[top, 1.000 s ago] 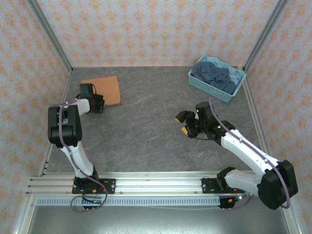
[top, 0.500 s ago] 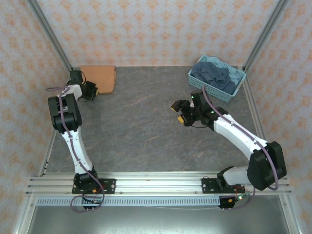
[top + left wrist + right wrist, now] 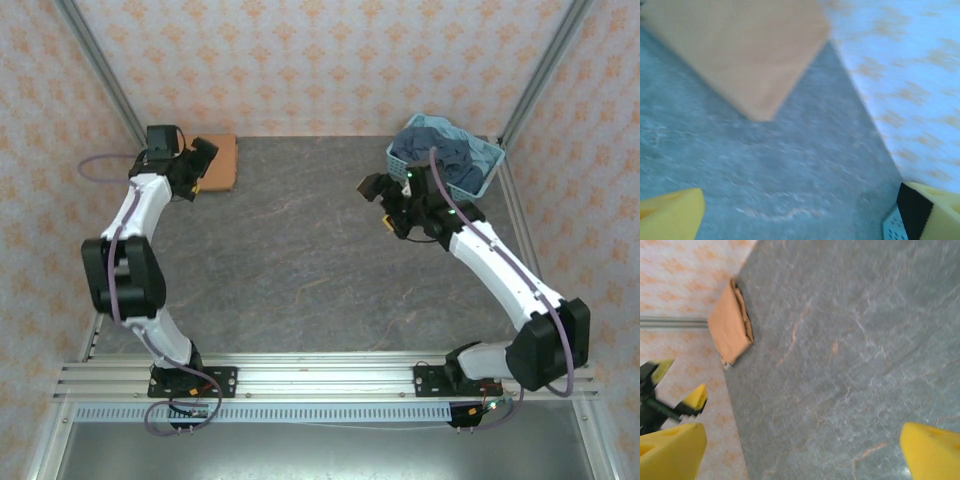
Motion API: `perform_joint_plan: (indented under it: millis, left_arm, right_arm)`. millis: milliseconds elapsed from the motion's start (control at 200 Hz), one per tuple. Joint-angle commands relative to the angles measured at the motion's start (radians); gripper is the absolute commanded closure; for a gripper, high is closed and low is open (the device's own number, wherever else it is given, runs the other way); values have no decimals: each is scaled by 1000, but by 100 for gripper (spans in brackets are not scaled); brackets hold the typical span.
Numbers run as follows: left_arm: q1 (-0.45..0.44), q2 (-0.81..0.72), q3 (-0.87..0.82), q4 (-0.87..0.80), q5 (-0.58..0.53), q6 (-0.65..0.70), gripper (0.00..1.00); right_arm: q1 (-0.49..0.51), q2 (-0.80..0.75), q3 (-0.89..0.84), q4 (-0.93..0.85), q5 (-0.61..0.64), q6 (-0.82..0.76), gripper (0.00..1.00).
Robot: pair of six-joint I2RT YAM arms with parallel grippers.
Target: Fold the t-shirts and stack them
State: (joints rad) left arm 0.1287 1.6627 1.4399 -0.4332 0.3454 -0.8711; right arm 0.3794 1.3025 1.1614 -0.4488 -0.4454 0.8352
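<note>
The folded orange-tan t-shirt (image 3: 222, 162) is lying flat on the grey stone-patterned table (image 3: 300, 250) in the upper left of the top view, close against the back wall. The left gripper (image 3: 200, 167) is hanging above the shirt's left part. In the left wrist view its yellow fingertips (image 3: 670, 215) are sitting in the two bottom corners of the frame, spread wide with bare table between them. One corner of the folded shirt is pointing down from the upper left there, clear of both tips.

The navy t-shirts (image 3: 440, 150) are lying bunched in a heap inside the light blue lattice basket (image 3: 425, 178) at the upper right of the top view. The right gripper (image 3: 378, 203) is hovering just left of the basket, over open table. Its yellow fingertips (image 3: 932, 450) are standing far apart at the bottom corners of the right wrist view, gripping nothing. The orange-tan shirt is showing small at that view's upper left, by the wall.
</note>
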Motion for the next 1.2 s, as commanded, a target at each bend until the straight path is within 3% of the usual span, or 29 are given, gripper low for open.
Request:
perform_joint_plan:
  millis: [0, 125, 210, 275, 325, 385, 440, 525, 590, 726, 936, 1026, 1196]
  left_arm:
    - [-37, -143, -59, -124, -205, 107, 0]
    - [-80, -290, -92, -208, -402, 174, 0]
    - [-125, -417, -171, -214, -556, 184, 0]
    - [-156, -505, -242, -232, -679, 150, 0]
    - [-160, -568, -322, -208, -680, 126, 0]
    - [-164, -656, -481, -36, -618, 192, 0]
    - [-174, -720, -593, 43, -667, 221, 0]
    - [-178, -765, -724, 89, -747, 373, 0]
    - [-178, -783, -811, 195, -710, 500, 0]
    - [-176, -763, -978, 475, -676, 670, 0]
    - [-164, -454, -1008, 792, -653, 701, 0]
    - [-133, -334, -946, 823, -621, 704, 0]
    - [-99, -204, -865, 872, -550, 737, 0]
  right_arm:
    - [-25, -101, 53, -21, 94, -92, 1]
    - [-29, -166, 125, -144, 264, -149, 1]
    - [-29, -187, 153, -267, 454, -166, 1]
    - [-32, -232, 89, -263, 592, -209, 1]
    - [-49, -283, -3, -213, 652, -250, 1]
    - [-72, -354, -146, -105, 726, -286, 1]
    - [-72, -422, -299, 13, 827, -326, 1]
    - [-71, -491, -491, 200, 922, -438, 1]
    - [-75, -479, -564, 260, 971, -521, 1]
    - [-102, -383, -652, 381, 965, -616, 1]
    - [-179, -169, -618, 564, 887, -723, 1]
    - [-237, -61, -612, 621, 844, -722, 0]
    - [-294, 68, -679, 933, 748, -754, 1]
